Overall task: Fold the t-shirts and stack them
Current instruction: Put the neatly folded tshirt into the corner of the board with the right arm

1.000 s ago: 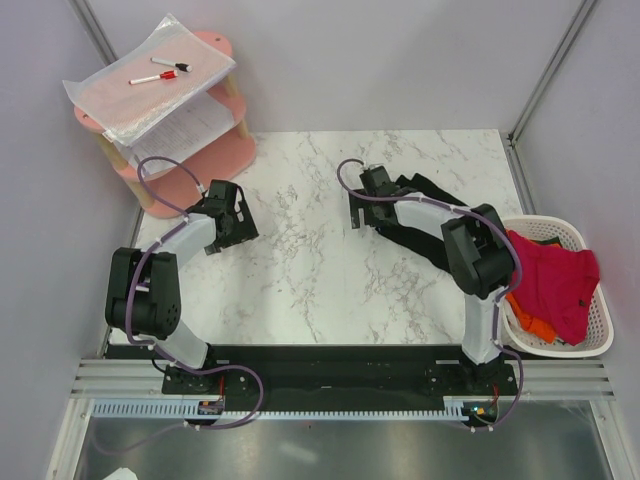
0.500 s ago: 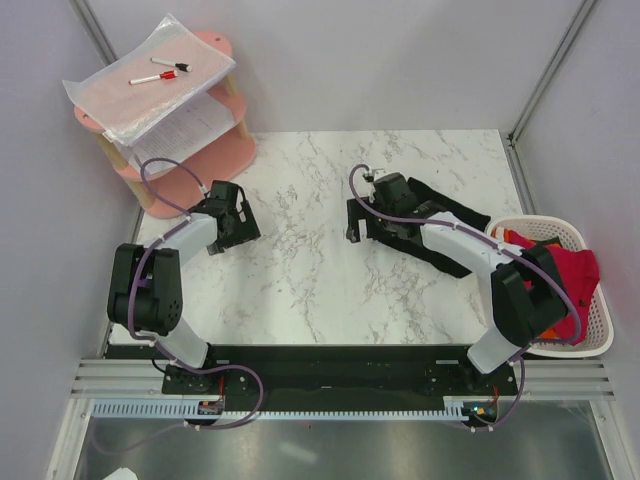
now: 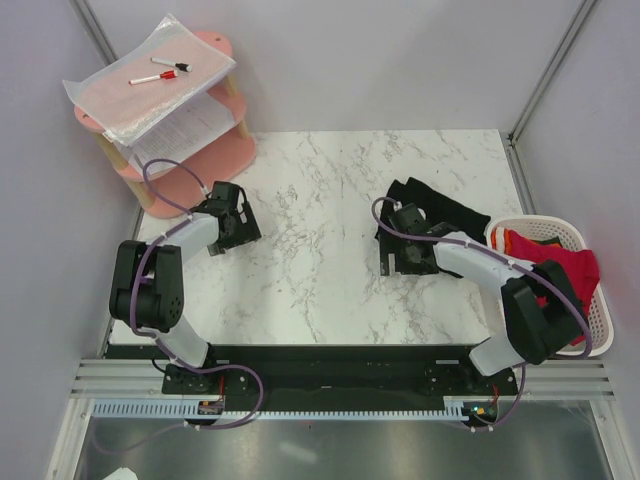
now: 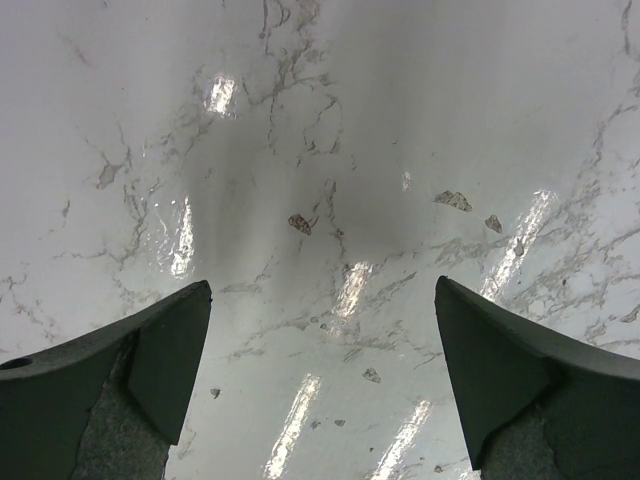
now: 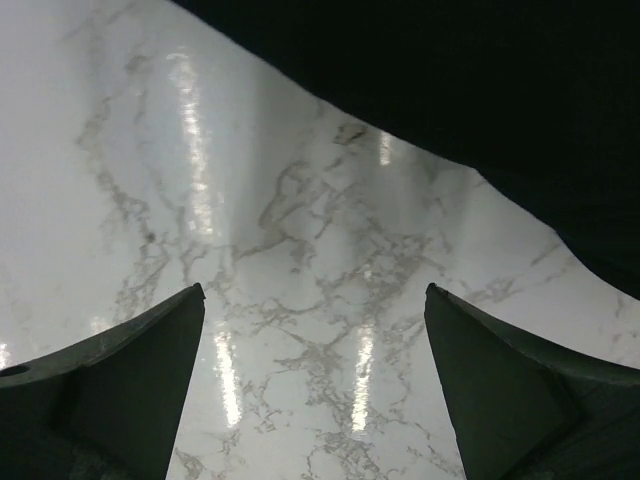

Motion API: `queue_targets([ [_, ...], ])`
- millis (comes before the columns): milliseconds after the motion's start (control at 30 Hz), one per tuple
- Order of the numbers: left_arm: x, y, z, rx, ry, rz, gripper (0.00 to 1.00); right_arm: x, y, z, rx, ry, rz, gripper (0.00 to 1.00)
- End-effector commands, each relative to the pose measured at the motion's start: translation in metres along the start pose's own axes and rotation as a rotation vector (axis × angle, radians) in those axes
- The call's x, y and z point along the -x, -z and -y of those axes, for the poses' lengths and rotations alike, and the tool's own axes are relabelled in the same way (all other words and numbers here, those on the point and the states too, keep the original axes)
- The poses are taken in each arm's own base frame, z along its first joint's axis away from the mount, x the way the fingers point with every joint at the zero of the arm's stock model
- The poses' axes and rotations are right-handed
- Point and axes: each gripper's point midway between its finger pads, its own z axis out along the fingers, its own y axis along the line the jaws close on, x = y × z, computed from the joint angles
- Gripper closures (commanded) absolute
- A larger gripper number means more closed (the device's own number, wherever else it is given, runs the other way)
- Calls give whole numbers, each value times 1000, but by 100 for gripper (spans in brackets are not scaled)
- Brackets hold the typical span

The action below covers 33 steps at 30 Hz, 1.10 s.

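Nearest the arm bases, the white marble-patterned table lies bare between the two arms. The left gripper hangs over the table's left side with its dark fingers spread wide apart and nothing between them, only veined marble below. The right gripper is low over the table right of centre, its fingers likewise wide apart and empty. Just beyond its fingertips lies the large black cloth t-shirt, bunched on the table's right half, its edge crossing the top of the right wrist view. To the right, off the table's edge, the white slatted plastic basket holds a bright red cloth t-shirt draped over its rim. Farthest off, at the back left, a pink round-tiered shelf carries paper in a clear plastic sleeve with two marker pens on top.
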Motion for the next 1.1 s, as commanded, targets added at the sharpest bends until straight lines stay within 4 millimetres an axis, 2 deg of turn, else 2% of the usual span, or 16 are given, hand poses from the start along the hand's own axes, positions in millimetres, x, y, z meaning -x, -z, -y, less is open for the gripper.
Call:
queue_targets([
  [0,-1,-6,4,-15,-13,-1,0,-22,-10,48,-183,-84,-55,2],
  [100,-3,-8,5,-19,-17,-6,0,-30,-27,63,-228,-103,-91,2],
  [200,0,-7,6,-22,-22,0,0,-27,-38,77,-263,-138,-97,2],
  [400,0,-7,7,-24,-28,0,0,4,-47,123,-367,-245,-23,2],
  [433,1,-7,7,-24,-27,2,0,16,-46,133,-391,-267,4,2],
  [500,0,-8,8,-26,-28,-4,0,26,-49,141,-417,-278,22,2],
  [533,0,-9,8,-24,-28,-4,0,40,-47,148,-436,-296,55,2],
  [600,1,-10,9,-28,-28,-6,0,49,-51,151,-448,-304,64,2],
  [633,1,-10,10,-30,-31,-7,0,65,-50,149,-440,-314,94,2],
  [700,2,-10,12,-34,-32,-5,0,74,-56,146,-430,-329,103,2],
  [733,2,-10,12,-34,-34,-8,0,90,-55,144,-424,-334,131,2],
  [767,2,-10,13,-36,-36,-6,0,93,-61,144,-424,-331,123,2],
  [867,2,-11,13,-34,-38,-8,0,113,-61,149,-459,-333,164,2],
  [933,0,-10,13,-38,-37,-13,0,125,-54,157,-509,-333,200,2],
  [1033,-2,-11,13,-38,-40,-13,0,137,-46,159,-529,-335,224,2],
  [1067,-2,-11,13,-39,-41,-13,0,143,-38,157,-521,-341,251,2],
])
